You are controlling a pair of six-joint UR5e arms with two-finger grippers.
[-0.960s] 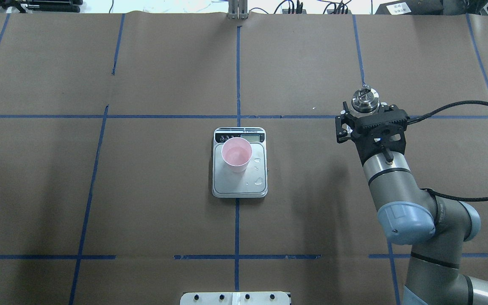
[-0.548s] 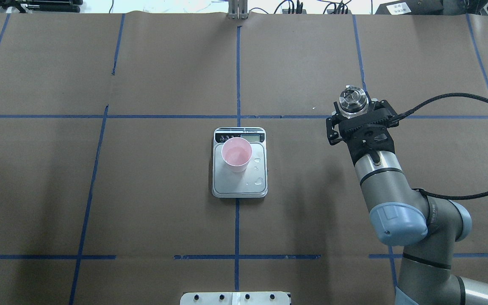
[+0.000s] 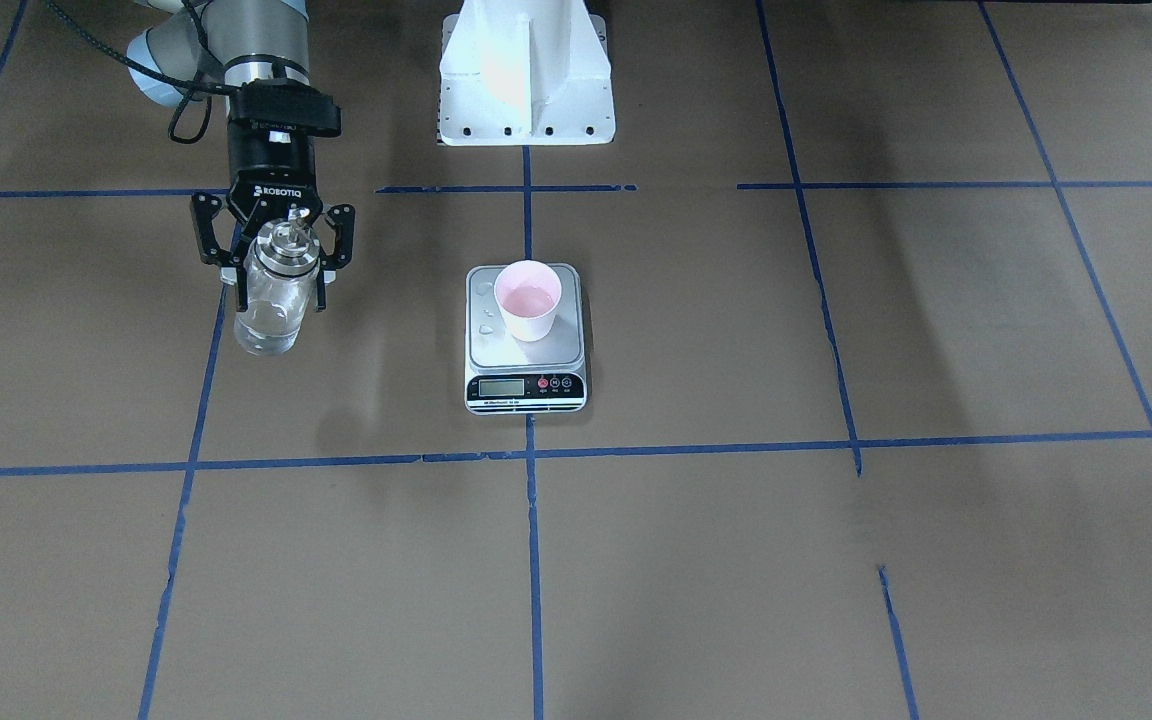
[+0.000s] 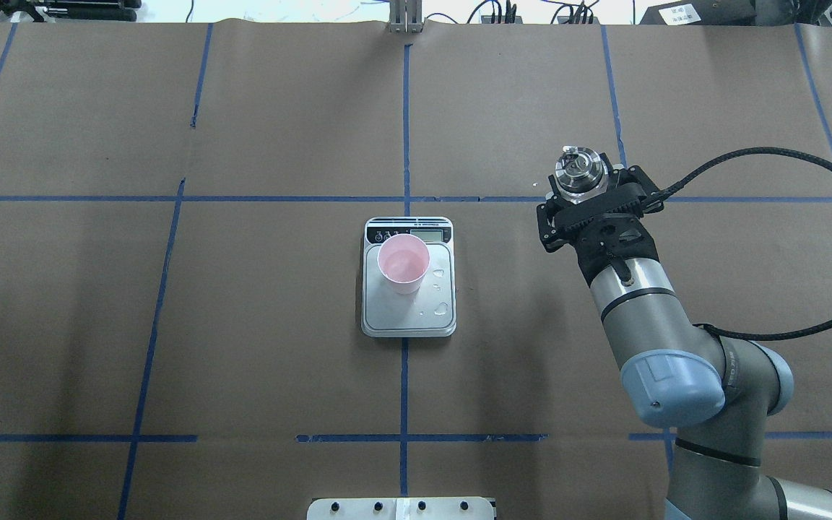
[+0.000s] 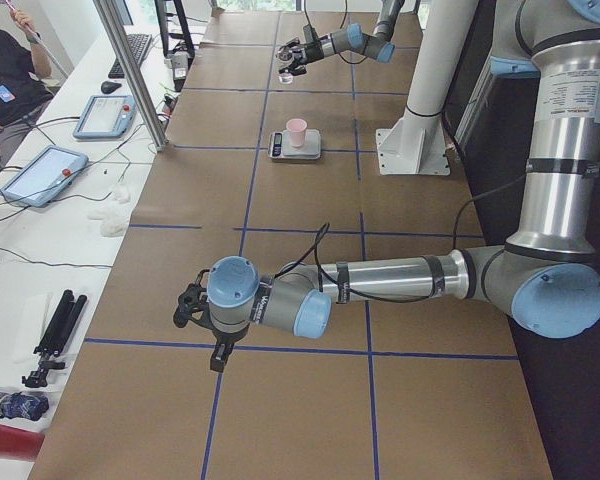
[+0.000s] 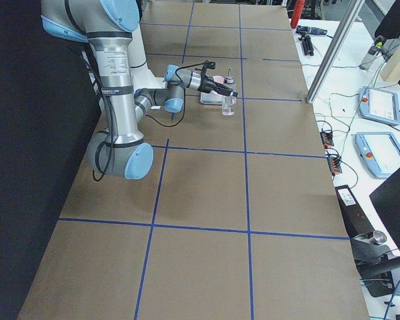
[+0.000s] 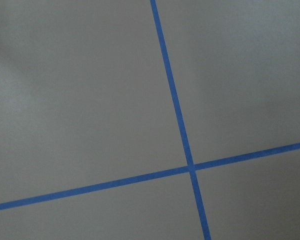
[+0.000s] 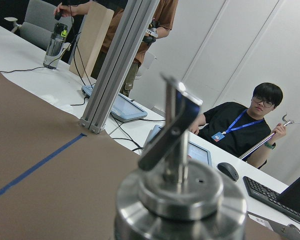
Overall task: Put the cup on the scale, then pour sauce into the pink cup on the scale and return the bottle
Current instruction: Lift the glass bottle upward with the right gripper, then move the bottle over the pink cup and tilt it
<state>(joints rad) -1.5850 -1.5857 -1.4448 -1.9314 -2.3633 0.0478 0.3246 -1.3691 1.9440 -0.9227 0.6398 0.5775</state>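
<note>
Right gripper [image 3: 276,287] holding the bottle [image 3: 268,312] out to the robot's right of the scale [image 3: 563,347].

The bottle is upright, its silver cap between the black fingers [image 3: 232,272], which are clamped around its neck. It is well apart from the scale, and I can't make out whether its base touches the brown paper table [image 3: 696,560]. The pink cup [image 3: 529,323] stands on the scale's metal platform, empty. A few drops [image 4: 441,308] lie on the platform on the side nearer the bottle. Far off on the scale's other side, the left gripper [image 5: 192,305] hangs high over the table near a crossing of blue tape lines [image 7: 191,167]. I cannot tell whether it is spread or closed.
</note>
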